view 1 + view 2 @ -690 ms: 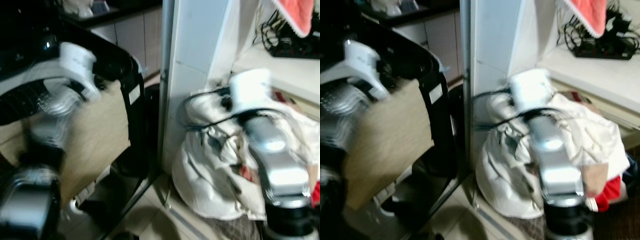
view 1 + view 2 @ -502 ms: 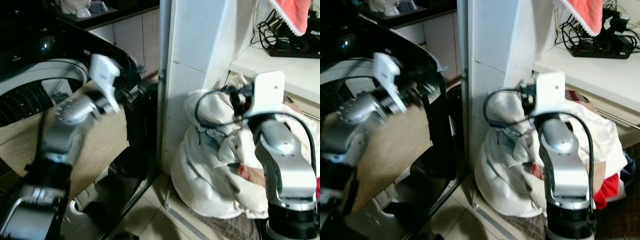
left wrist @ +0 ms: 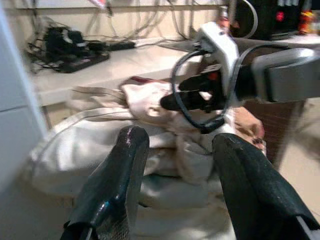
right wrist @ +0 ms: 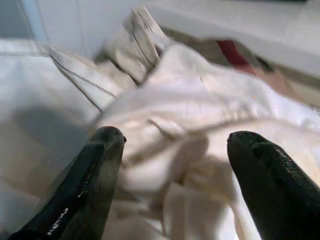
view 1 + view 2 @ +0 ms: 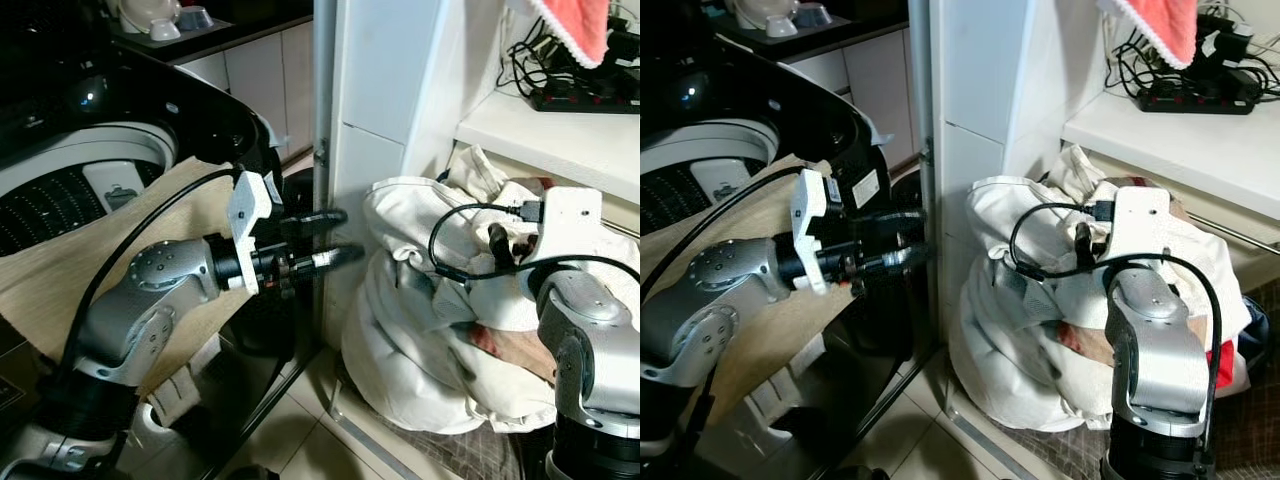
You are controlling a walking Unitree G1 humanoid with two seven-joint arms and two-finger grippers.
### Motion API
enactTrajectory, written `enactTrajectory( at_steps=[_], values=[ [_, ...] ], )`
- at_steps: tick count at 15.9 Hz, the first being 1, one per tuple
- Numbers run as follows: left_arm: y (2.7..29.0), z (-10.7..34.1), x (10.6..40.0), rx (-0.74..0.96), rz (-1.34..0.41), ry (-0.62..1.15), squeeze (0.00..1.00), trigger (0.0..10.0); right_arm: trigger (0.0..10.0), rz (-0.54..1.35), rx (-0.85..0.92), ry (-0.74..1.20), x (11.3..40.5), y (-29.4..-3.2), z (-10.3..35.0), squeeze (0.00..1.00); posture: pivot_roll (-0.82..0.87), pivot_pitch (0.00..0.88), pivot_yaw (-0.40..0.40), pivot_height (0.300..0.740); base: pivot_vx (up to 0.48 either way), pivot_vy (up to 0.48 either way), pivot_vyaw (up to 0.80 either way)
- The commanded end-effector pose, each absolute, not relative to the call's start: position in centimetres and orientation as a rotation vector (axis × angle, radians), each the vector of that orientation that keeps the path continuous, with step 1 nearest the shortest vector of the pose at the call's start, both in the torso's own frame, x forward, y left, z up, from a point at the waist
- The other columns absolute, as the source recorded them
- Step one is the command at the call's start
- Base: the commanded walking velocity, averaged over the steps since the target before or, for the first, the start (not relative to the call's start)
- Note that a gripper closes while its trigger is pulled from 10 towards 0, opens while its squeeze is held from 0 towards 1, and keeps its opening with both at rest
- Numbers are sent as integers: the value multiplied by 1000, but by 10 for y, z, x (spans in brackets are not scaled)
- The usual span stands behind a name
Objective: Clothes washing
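Your right gripper (image 4: 172, 145) has its fingers spread wide, empty, poised just over the white laundry pile (image 5: 420, 330) heaped on the floor under the white counter (image 5: 560, 130). Your left gripper (image 5: 335, 235) is also parted with nothing between its fingers, pointing at that pile from beside the black washing machine (image 5: 120, 120), where a beige cloth (image 5: 60, 280) drapes over the drum rim.

Premises: a home laundry corner adjoining a kitchen. A top-loading washing machine (image 5: 70, 190) stands open beside a white tiled pillar (image 5: 375, 150). A heap of pale laundry (image 5: 420, 300) sits on the tiled floor (image 5: 300, 420). Cabinets (image 5: 265, 75) carry crockery (image 5: 165, 20); a power strip (image 5: 585, 98) lies on a white shelf (image 5: 540, 135).
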State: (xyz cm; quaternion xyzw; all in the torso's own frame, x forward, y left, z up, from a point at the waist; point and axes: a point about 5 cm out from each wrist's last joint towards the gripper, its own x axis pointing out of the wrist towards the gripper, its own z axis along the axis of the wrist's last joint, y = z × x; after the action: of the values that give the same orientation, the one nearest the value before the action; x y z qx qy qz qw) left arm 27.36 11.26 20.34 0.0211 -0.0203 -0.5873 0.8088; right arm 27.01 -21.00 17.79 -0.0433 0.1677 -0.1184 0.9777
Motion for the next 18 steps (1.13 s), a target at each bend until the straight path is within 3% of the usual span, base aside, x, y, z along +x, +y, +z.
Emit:
enactTrajectory(
  at_steps=[1, 2, 7, 9, 10, 11, 18],
  values=[
    [111, 204, 269, 46, -1279, -28, 0, 10000, 10000, -256, -67, 359, 270, -212, 176, 412, -92, 0, 32, 740, 0, 0, 0],
    [110, 203, 267, 37, -1286, -22, 0, 10000, 10000, -260, -43, 379, 269, -213, 171, 0, -92, 0, 32, 740, 0, 0, 0],
    [104, 201, 261, 23, -1304, -8, 0, 10000, 10000, -252, 24, 480, 265, -212, 151, 0, -92, 0, 28, 740, 0, 0, 0],
    [104, 202, 259, 18, -1327, 8, 0, 10000, 7686, -241, 57, 492, 264, -210, 147, 0, -89, 0, 25, 740, 0, 0, 0],
    [104, 202, 257, 12, -1347, 18, 0, 10000, 3176, -244, 81, 492, 263, -210, 146, 0, -90, 0, 27, 740, 0, 0, 0],
    [104, 202, 257, 11, -1351, 20, 0, 10000, 118, -245, 93, 490, 263, -210, 146, 0, -91, 0, 28, 740, 0, 0, 0],
    [103, 202, 258, 21, -1361, 31, 0, 10000, 0, -242, 128, 480, 262, -210, 145, 0, -92, 0, 29, 740, 0, 0, 0]
  ],
)
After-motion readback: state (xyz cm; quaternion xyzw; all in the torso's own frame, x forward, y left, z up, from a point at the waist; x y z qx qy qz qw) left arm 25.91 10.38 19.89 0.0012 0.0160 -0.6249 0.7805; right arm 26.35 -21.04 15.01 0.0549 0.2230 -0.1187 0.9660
